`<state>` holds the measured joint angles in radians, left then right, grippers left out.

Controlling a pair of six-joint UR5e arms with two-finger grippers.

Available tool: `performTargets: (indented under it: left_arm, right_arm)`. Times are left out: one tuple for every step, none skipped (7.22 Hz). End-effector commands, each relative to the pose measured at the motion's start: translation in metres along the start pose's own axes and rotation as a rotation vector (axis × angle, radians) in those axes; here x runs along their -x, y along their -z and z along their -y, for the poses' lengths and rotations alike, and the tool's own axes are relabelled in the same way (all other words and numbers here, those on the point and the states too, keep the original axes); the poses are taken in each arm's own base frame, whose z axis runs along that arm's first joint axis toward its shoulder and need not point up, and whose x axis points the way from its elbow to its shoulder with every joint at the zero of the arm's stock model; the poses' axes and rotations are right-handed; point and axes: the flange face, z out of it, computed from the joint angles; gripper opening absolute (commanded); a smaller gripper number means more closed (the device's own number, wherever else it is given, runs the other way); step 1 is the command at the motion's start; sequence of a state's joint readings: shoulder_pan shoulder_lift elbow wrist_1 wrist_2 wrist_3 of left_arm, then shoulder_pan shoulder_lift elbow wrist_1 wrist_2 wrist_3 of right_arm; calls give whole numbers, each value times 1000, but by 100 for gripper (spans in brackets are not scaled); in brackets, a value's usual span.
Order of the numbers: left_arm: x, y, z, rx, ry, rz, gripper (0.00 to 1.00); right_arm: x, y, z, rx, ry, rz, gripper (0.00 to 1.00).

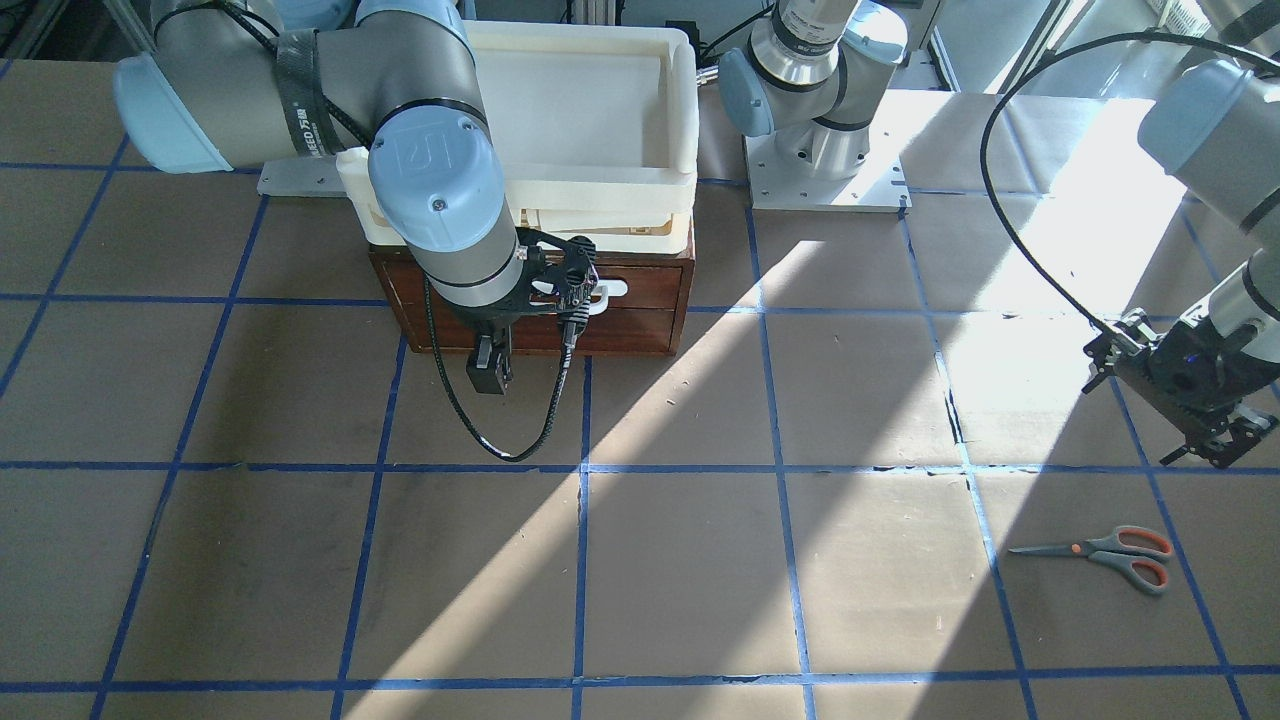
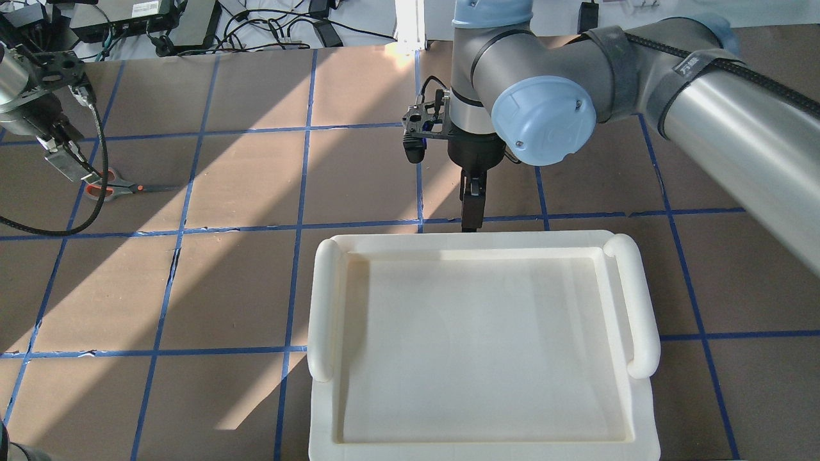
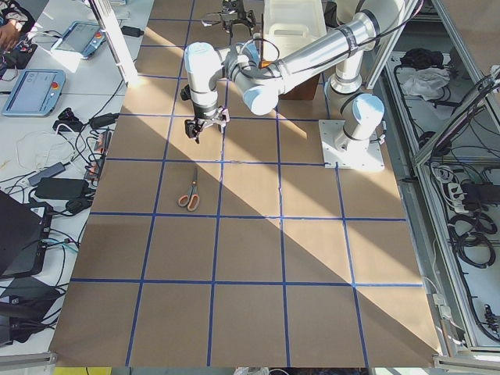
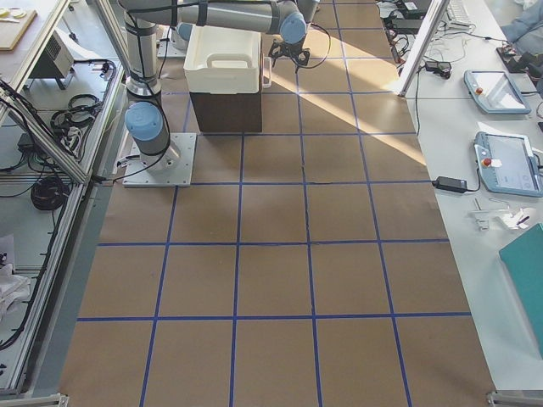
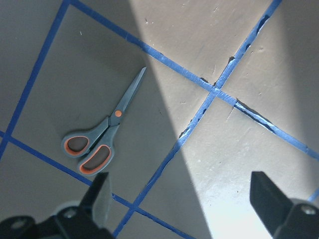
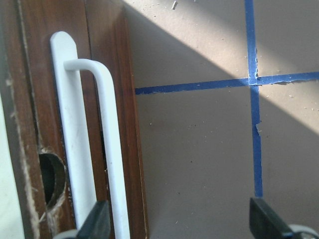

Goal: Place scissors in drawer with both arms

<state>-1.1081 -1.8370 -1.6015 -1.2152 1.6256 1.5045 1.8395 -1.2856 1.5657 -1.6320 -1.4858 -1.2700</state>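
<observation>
Cream tray (image 2: pixel 323 307) atop shut drawer (image 1: pixel 655 283); left fingers (image 5: pixel 99 199), right fingers (image 6: pixel 97 221) spread; scissors (image 1: pixel 1100 550) outside.

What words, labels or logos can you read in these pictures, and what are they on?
Embossed logo, looks like "UR": blue joint cap of the right arm.
"...EED" then two blurred characters: white print on the black strap round that arm.
Handheld screens on the side desk: too small to read.
</observation>
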Motion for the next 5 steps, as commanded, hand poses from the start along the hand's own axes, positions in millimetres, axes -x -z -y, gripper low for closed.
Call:
performTargets:
  left_arm:
    - [25,-47,-20,-54,-117,-27,100]
    - [32,-66,-27,-64,-169,-49,100]
    - [42,-84,-31,-63,-209,-22,100]
    - [51,-100,-34,-61,-257,-5,100]
    - [56,-118,-41,-83,-279,-19,100]
  right_arm:
    - [0,-10,2,9,155,38,100]
    - [0,-12,5,6,165,41,100]
    - [-3,-20,8,4,168,56,100]
    - [-2,-26,15,5,173,64,100]
    - [-4,-30,16,7,172,73,100]
